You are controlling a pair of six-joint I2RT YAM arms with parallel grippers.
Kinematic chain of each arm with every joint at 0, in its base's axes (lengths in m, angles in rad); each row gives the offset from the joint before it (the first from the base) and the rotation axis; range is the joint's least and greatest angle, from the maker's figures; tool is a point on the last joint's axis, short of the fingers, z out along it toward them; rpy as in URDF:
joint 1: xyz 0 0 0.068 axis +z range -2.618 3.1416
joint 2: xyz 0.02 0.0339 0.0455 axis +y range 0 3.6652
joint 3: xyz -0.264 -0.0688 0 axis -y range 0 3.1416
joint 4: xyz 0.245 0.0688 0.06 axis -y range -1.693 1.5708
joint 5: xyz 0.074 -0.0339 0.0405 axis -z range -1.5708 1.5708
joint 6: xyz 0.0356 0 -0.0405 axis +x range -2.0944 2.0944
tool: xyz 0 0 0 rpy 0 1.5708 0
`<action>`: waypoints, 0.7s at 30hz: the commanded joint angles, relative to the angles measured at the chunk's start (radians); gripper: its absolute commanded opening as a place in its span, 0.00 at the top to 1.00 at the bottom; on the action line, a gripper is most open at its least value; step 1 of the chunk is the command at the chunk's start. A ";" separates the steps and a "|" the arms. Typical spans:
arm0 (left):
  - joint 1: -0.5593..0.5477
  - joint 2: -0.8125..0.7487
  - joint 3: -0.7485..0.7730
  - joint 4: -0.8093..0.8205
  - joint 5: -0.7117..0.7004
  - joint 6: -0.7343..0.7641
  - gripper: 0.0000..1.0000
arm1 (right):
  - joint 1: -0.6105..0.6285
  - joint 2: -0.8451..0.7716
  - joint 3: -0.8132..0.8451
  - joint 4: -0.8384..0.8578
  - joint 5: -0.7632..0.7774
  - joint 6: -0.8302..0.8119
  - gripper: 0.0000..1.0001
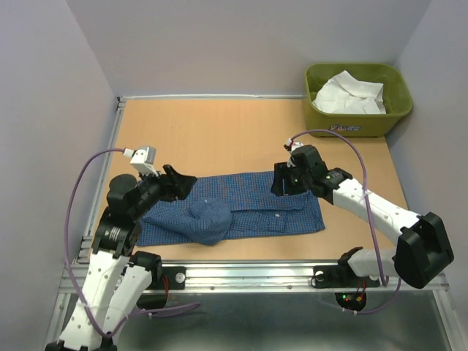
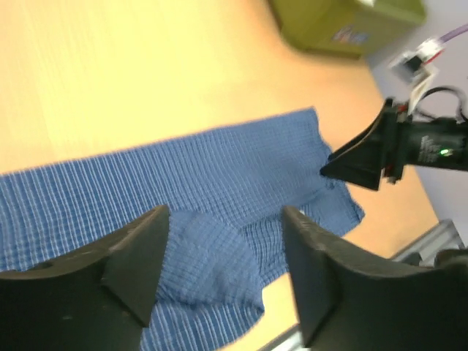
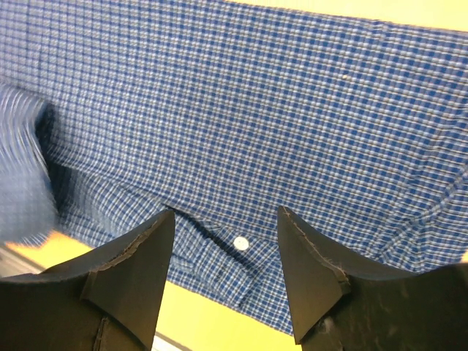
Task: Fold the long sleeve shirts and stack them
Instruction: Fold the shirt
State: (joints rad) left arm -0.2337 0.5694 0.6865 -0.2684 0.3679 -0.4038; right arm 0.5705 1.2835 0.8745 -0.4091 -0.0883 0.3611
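The left arm [image 1: 110,274] rises at the near-left corner of the blue shirt [image 1: 256,212] and bends over its left end. There the left gripper [image 1: 178,183] hangs above the bunched cloth with its fingers spread and nothing between them. The right arm [image 1: 373,208] reaches in from the shirt's right, and the right gripper [image 1: 281,180] points down over the shirt's far edge, jaws likewise parted and empty.

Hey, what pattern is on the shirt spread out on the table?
The shirt has a fine blue-and-white check, which shows best in the right wrist view.
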 commanded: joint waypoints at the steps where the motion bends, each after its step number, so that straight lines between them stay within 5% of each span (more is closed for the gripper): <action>1: 0.004 -0.095 -0.001 -0.023 -0.124 -0.039 0.12 | 0.006 -0.012 0.026 0.047 0.065 -0.016 0.36; 3: 0.004 -0.095 -0.018 -0.072 -0.266 -0.108 0.03 | 0.006 0.020 0.027 0.050 0.073 -0.016 0.36; 9: 0.005 0.068 -0.065 -0.056 -0.512 -0.289 0.05 | 0.006 0.088 0.029 0.056 0.166 -0.004 0.36; 15: 0.037 0.344 -0.050 0.041 -0.615 -0.322 0.18 | 0.005 0.151 0.026 0.062 0.274 -0.002 0.37; 21: 0.186 0.553 -0.048 0.174 -0.607 -0.325 0.28 | 0.005 0.260 0.043 0.082 0.280 -0.010 0.37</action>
State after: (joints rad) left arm -0.1066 1.0718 0.6308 -0.2195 -0.1871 -0.7055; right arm 0.5705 1.4876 0.8745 -0.3759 0.1467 0.3618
